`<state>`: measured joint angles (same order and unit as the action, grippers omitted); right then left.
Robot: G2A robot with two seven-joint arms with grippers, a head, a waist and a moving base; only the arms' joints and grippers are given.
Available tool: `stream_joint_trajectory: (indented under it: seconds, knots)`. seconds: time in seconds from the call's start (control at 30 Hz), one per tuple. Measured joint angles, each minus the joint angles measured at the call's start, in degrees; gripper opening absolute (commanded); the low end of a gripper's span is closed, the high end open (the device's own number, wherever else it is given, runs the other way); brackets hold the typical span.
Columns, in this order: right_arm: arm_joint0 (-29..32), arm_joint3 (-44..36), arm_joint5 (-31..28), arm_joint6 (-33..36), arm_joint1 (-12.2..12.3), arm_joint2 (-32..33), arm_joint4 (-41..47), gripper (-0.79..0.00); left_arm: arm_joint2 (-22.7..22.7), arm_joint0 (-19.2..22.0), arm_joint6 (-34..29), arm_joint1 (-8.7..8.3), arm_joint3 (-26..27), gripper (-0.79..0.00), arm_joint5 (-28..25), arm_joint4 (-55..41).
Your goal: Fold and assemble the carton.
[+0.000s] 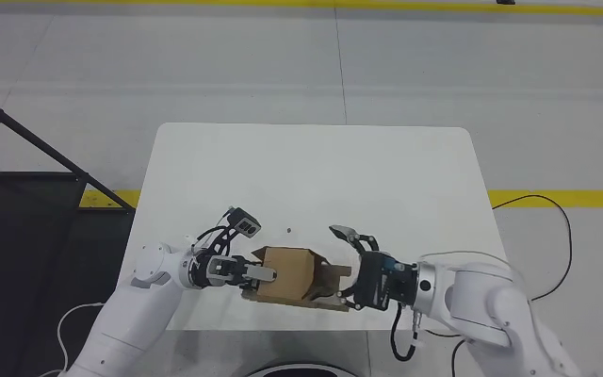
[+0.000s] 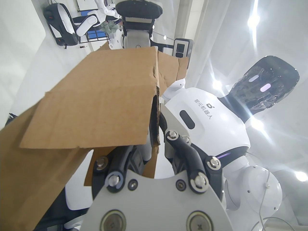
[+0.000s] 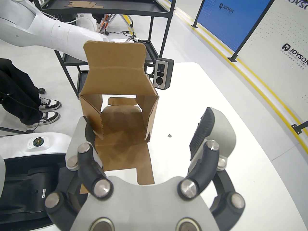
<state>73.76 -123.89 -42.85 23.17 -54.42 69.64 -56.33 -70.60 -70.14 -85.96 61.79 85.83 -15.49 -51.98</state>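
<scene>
Right wrist view shows the right hand (image 3: 146, 131) spread wide with nothing gripped. One finger (image 3: 216, 126) hangs free above the surface (image 3: 187, 92), and the other finger (image 3: 80, 133) sits close against a lower corner of the carton (image 3: 118, 82); whether it touches I cannot tell. The carton is held up on its side between the hands, above the edge of the surface nearest the robot. In the top view the left hand (image 1: 262, 274) is at the opposite end with a finger laid along the upper panel, and I judge it clamped on that wall.

As I read it, the blank is already squared into an open tube. At the right hand's end nothing is closed — the top flap (image 3: 115, 56) stands up, the bottom flap (image 3: 125, 155) lies flat, and the side flaps are not yet turned in. Folding and tucking remain.

Through the tube a flap shows at the far end, but how that end stands is unclear. Cardboard covers the left hand's fingertips in its own view — and a dark speck (image 3: 170, 135) on the surface is too small to identify.
</scene>
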Motion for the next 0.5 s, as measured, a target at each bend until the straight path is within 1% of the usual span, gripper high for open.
stream_joint_trajectory:
  seconds: [0.13, 0.2, 0.27, 0.3, 0.37, 0.4, 0.5]
  knots:
    - [0.66, -0.36, -0.17, -0.27, 0.11, 0.67, -0.05, -0.012, -0.13, -0.02, 0.09, 0.03, 0.14, -0.785, -0.10, 0.02]
    - [0.97, -0.50, -0.20, -0.34, 0.15, 0.94, -0.15, -0.052, -0.21, -0.06, 0.20, 0.05, 0.24, -0.785, -0.13, -0.01]
    - [1.19, -0.58, -0.21, -0.41, 0.18, 1.11, -0.21, -0.126, -0.26, -0.07, 0.22, 0.06, 0.32, -0.785, -0.16, 0.00]
    - [1.33, -0.62, -0.15, -0.47, 0.20, 1.21, -0.24, -0.188, -0.26, -0.08, 0.19, 0.07, 0.37, -0.785, -0.13, 0.05]
    - [1.52, -0.66, -0.06, -0.51, 0.21, 1.30, -0.25, -0.348, -0.26, -0.07, 0.16, 0.08, 0.40, -0.785, -0.06, 0.09]
    - [1.62, -0.71, 0.01, -0.53, 0.22, 1.35, -0.25, -0.394, -0.27, -0.06, 0.16, 0.09, 0.41, -0.785, -0.03, 0.11]
    - [1.83, -0.99, 0.08, -0.55, 0.24, 1.38, -0.39, -0.428, -0.29, -0.07, 0.17, 0.12, 0.42, -0.785, -0.01, 0.14]
